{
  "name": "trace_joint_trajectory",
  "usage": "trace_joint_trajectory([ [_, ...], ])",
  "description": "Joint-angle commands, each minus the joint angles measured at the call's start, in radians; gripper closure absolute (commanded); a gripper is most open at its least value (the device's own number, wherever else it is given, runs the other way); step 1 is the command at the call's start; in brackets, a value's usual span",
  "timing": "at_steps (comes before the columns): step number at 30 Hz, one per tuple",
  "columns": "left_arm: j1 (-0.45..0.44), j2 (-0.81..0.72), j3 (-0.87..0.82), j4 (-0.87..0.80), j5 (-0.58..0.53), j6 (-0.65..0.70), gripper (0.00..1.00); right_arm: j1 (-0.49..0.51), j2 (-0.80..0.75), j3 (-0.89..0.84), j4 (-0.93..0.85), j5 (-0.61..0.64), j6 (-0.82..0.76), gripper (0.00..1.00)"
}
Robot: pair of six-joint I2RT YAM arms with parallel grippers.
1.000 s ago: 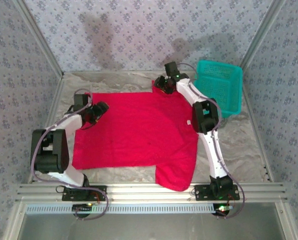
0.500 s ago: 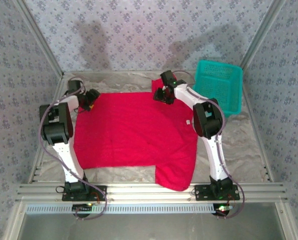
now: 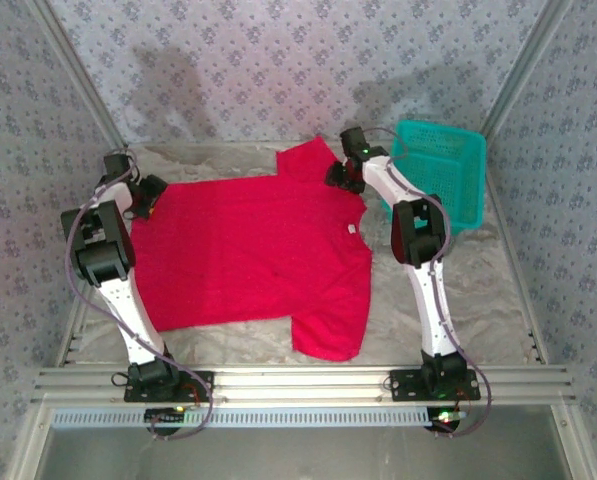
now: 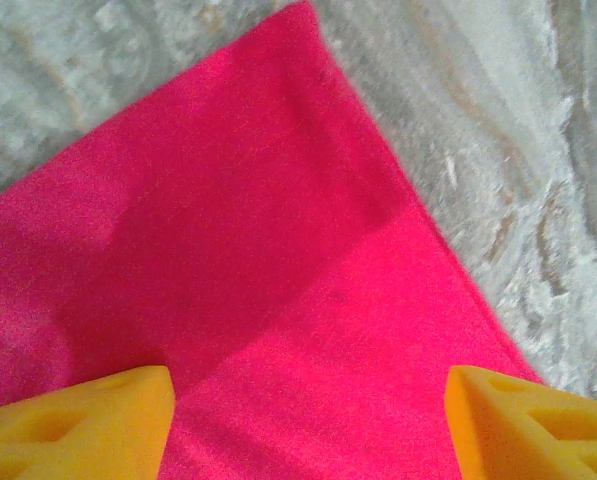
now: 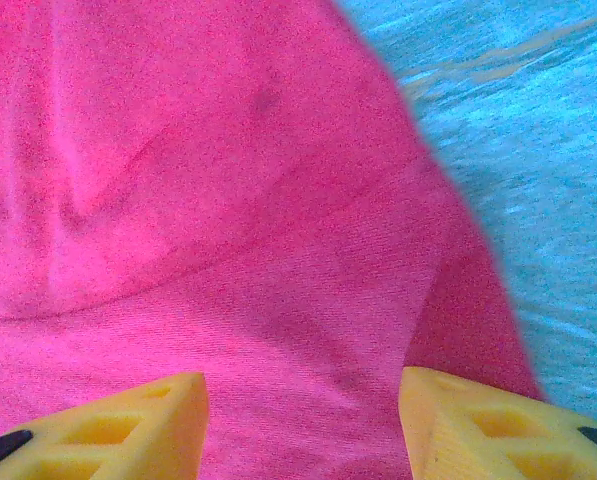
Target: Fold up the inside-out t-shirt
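Since a second ago the inside-out t-shirt (image 3: 248, 250) has slid left and toward the back of the table (image 3: 468, 290), and the left arm has gone with it. It now lies spread flat across the middle, one sleeve poking toward the back wall, the other reaching the near edge, and its small white tag (image 3: 350, 229) facing up on the right side.

At the far-left corner of the cloth the left gripper (image 3: 146, 195) hovers low. In its wrist view the orange fingers (image 4: 88, 415) stand wide apart over flat red fabric, pinching nothing.

By the back sleeve sits the right gripper (image 3: 344, 178), its jaws also parted, with creased cloth between them. Just right of that arm stands a teal basket (image 3: 443, 170), clear of the shirt.
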Motion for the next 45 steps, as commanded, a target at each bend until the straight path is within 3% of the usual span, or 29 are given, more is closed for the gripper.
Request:
trace_joint_trajectory([
  [1,-0.071,-0.146,-0.057,-0.081,-0.047,0.035,0.27,0.026,-0.084,0.016,-0.088,-0.013,-0.028,0.44],
  [7,-0.217,-0.432,-0.403,0.039,0.000,-0.007,0.25,0.151,-0.352,-0.385,0.067,-0.065,0.049,0.44],
  [10,-0.241,-0.534,-0.597,0.123,0.036,-0.053,0.25,0.189,-0.441,-0.594,0.190,-0.104,0.116,0.44],
  [15,-0.202,-0.620,-0.756,0.144,-0.015,-0.038,0.23,0.180,-0.499,-0.800,0.250,-0.067,0.167,0.44],
  [22,-0.089,-0.564,-0.788,0.127,-0.031,0.019,0.22,0.093,-0.547,-0.975,0.241,0.005,0.157,0.44],
  [26,-0.055,-0.544,-0.731,0.064,-0.052,0.051,0.21,0.041,-0.591,-1.014,0.213,0.029,0.138,0.44],
  [29,-0.103,-0.620,-0.690,0.002,-0.065,0.061,0.21,0.053,-0.660,-1.000,0.165,0.053,0.135,0.44],
  [33,-0.196,-0.748,-0.685,-0.054,-0.082,0.083,0.20,0.139,-0.753,-0.990,0.152,0.036,0.105,0.43],
  [36,-0.204,-0.772,-0.734,-0.031,-0.089,0.073,0.19,0.232,-0.743,-0.983,0.218,-0.017,0.119,0.42],
  [39,-0.187,-0.706,-0.752,0.025,-0.080,0.064,0.19,0.283,-0.647,-0.923,0.238,-0.015,0.119,0.43],
  [45,-0.178,-0.459,-0.636,0.075,-0.070,0.063,0.19,0.272,-0.440,-0.779,0.227,0.036,0.112,0.43],
])
